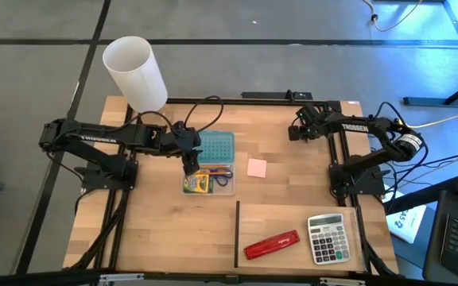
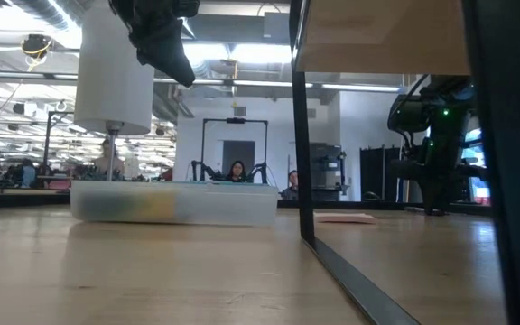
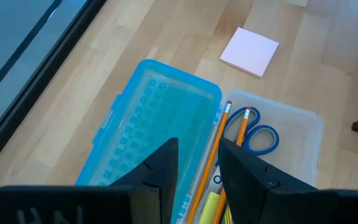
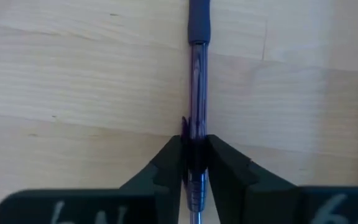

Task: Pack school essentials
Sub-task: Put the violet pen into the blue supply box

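Observation:
A clear pencil box [image 1: 210, 181] lies open at the table's middle, its blue lid [image 3: 160, 118] flat on the far side. In it are blue-handled scissors [image 3: 260, 137], two orange pencils [image 3: 219, 137] and a yellow-green crayon box [image 1: 198, 185]. My left gripper [image 3: 199, 155] hangs above the box, open, with nothing between its fingers. A pink sticky-note pad [image 1: 257, 168] lies on the wood to the box's right. At the far right, my right gripper [image 4: 194, 146] points down and is shut on a dark pen [image 4: 196, 74]. My right gripper pinches the pen's clear barrel [image 4: 195, 127] between its two fingers, at the end away from the dark rubber grip. The fingers come from above, pointing steeply down, one on each side of the barrel. The pen lies flat along the wooden table top.
A red stapler [image 1: 271, 245] and a grey calculator [image 1: 328, 238] lie near the front right, beyond a black strip [image 1: 237, 234] on the table. A tall white cylinder [image 1: 136, 71] stands at the far left corner. People sit in the room behind the table.

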Controlling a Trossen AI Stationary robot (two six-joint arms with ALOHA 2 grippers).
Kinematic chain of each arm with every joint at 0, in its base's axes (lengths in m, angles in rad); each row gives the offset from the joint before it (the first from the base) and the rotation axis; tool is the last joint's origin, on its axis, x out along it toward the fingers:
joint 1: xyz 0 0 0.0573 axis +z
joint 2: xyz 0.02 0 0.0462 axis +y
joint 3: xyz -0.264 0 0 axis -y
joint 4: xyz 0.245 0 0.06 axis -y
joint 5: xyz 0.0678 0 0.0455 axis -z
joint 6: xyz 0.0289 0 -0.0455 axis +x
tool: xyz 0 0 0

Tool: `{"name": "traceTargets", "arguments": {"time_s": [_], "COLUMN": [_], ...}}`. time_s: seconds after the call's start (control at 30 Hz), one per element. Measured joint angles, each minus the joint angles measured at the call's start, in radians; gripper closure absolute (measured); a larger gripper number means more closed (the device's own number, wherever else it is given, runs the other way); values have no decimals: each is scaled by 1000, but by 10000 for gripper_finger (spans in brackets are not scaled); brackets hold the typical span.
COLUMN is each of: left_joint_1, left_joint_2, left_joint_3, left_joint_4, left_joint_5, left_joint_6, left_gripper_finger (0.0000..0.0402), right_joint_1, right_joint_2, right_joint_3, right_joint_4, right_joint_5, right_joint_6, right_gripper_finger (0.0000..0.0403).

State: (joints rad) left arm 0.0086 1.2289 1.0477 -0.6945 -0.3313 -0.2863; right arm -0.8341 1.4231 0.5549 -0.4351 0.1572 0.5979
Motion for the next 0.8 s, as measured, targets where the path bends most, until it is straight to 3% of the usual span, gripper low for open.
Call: {"name": "traceTargets", "arguments": {"time_s": [0.5, 0.8], "left_joint_1": [0, 0], "left_joint_2": [0, 0], "left_joint_3": [0, 0], "left_joint_4": [0, -1], "left_joint_5": [0, 3], "left_joint_6": [-1, -1], "left_gripper_finger": [294, 294], "right_joint_1": [60, 155], "right_joint_2": [1, 5], "right_joint_3": [6, 135], "right_joint_4": [-13, -128], "right_joint_5": [-3, -3], "right_joint_6": [0, -12], "right_gripper_finger": [337, 339]}}
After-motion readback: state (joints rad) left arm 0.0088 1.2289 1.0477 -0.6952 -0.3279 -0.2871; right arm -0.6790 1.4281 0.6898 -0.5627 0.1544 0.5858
